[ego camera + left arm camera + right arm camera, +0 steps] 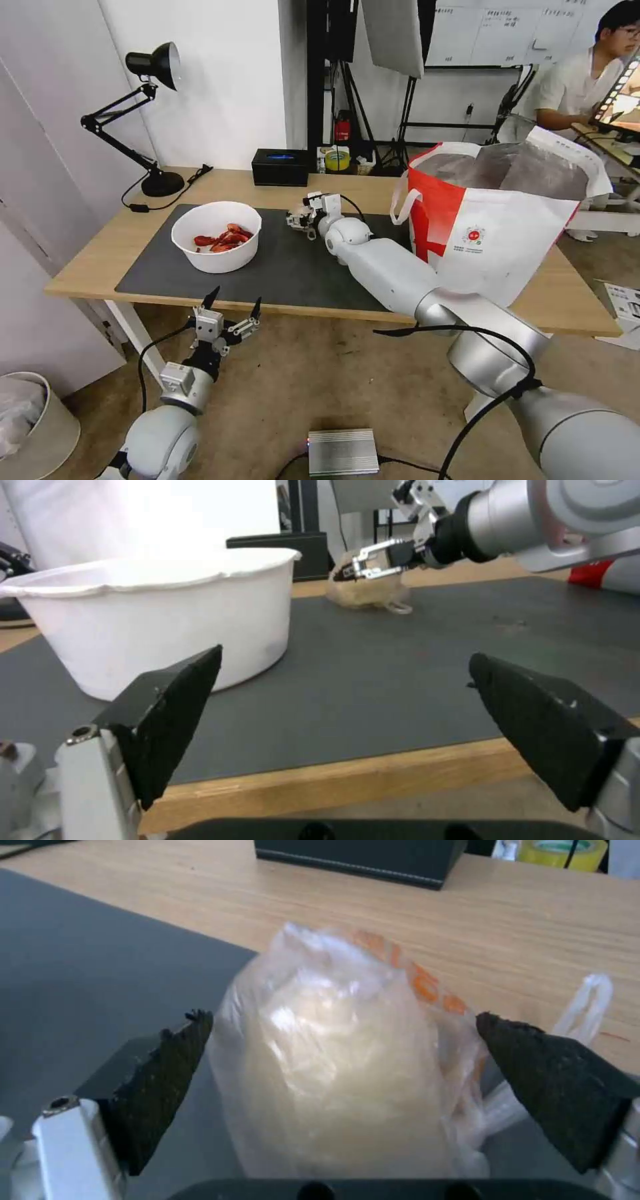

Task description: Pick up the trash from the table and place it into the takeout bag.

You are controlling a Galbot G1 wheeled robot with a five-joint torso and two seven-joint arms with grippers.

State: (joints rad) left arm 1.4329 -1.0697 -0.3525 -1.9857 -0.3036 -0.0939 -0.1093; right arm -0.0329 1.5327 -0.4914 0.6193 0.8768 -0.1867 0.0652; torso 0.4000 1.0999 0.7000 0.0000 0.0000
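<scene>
Just above the middle of the head view, the right gripper (301, 219) reaches over the back edge of the large dark grey mat (280, 273) on the light-wood table (567, 300). Its black fingers stand wide on either side of the knotted beige plastic-wrapped ball (347, 1060), not yet pinching it; straddling the bundle this way seems to set up a squeeze across its soft middle. The white bowl of red shells (216, 235) sits left of centre on the mat. The large white takeout bag with a red side panel (493, 220) stands open at right, close for dropping. At lower left, the left gripper (231, 312) waits spread wide before the table's front edge.
</scene>
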